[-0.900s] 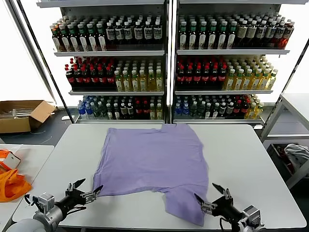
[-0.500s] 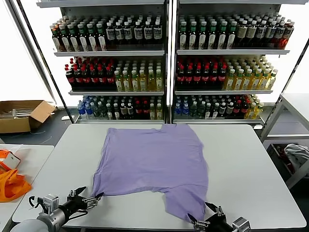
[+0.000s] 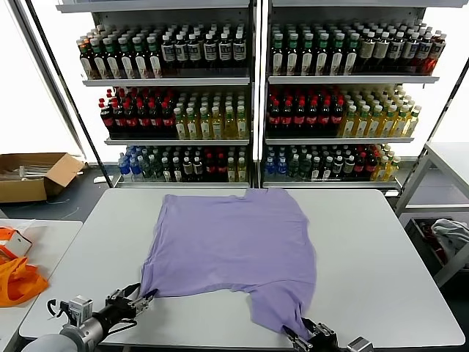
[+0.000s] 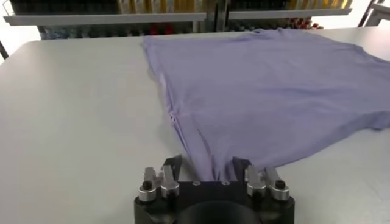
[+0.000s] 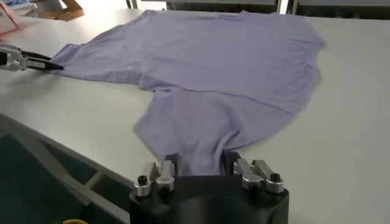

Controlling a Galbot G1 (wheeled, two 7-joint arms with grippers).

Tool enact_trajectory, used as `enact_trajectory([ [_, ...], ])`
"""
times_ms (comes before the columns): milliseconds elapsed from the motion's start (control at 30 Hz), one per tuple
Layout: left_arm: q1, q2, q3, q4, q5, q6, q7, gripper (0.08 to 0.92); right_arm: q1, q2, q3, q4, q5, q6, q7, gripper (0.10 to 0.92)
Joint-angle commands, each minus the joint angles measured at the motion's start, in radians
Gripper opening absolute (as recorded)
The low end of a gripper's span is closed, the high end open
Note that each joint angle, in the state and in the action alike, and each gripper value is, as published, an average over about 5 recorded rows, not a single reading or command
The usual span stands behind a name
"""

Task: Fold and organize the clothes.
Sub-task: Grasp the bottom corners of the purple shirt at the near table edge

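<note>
Orange bag at far left edge of head view, on side surface. My left tool low at lower left, closing around near-left corner of purple T-shirt; cloth lying between its fingers. T-shirt spread plain side up across middle of white surface, one flap trailing toward lower centre. My right tool at bottom edge, right of centre, closing around that flap's tip. Drink shelves fill upper frame.
</note>
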Motion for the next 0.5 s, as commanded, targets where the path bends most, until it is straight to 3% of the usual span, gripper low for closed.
enact_trajectory([
  [33, 0.004, -0.002, 0.007, -0.001, -0.005, 0.006, -0.006, 0.361, -0.001, 0.001, 0.003, 0.005, 0.004, 0.033, 0.008, 0.196],
  [167, 0.006, -0.006, 0.005, -0.008, -0.005, 0.005, -0.010, 0.248, 0.000, 0.005, 0.017, 0.017, 0.005, 0.069, 0.001, 0.115],
  [333, 0.015, -0.017, -0.003, -0.024, -0.002, 0.005, -0.025, 0.115, -0.014, 0.016, 0.041, 0.032, 0.016, 0.115, -0.012, 0.108],
  [500, 0.052, -0.042, -0.049, -0.088, 0.001, 0.008, -0.048, 0.085, -0.088, 0.018, 0.096, 0.084, 0.034, 0.157, -0.043, 0.108],
])
